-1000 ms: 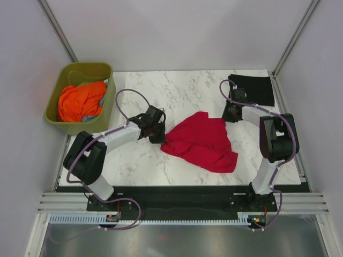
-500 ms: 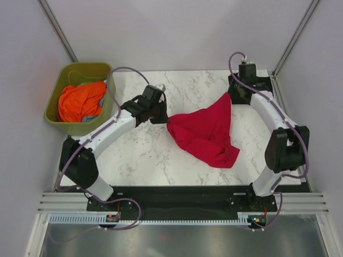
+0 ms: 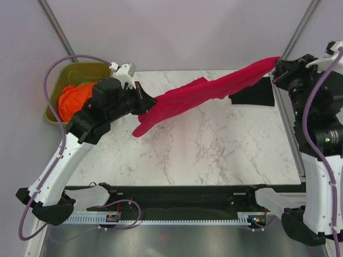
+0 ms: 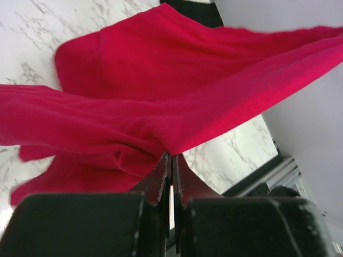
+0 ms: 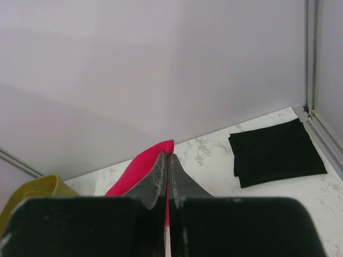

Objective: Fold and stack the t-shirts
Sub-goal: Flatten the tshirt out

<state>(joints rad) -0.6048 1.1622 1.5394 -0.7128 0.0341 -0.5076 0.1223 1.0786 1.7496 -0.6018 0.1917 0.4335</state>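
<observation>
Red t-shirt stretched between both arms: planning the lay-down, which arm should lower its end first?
Left, probably. The left fingers pinch the red t-shirt over the table, cloth hanging below them; the right fingers hold theirs at the far right corner, by the black t-shirt.

I get bright, even light; the red t-shirt (image 3: 203, 92) casts only a faint soft shadow, and both wrist views blur up close.

A stretched t-shirt (image 3: 203, 93) spans left tool (image 3: 146, 101) to right tool (image 3: 276, 69) above the counter (image 3: 214, 150); a folded t-shirt (image 3: 254, 93) lies beneath the right tool, a tub (image 3: 86, 68) beside the left.
</observation>
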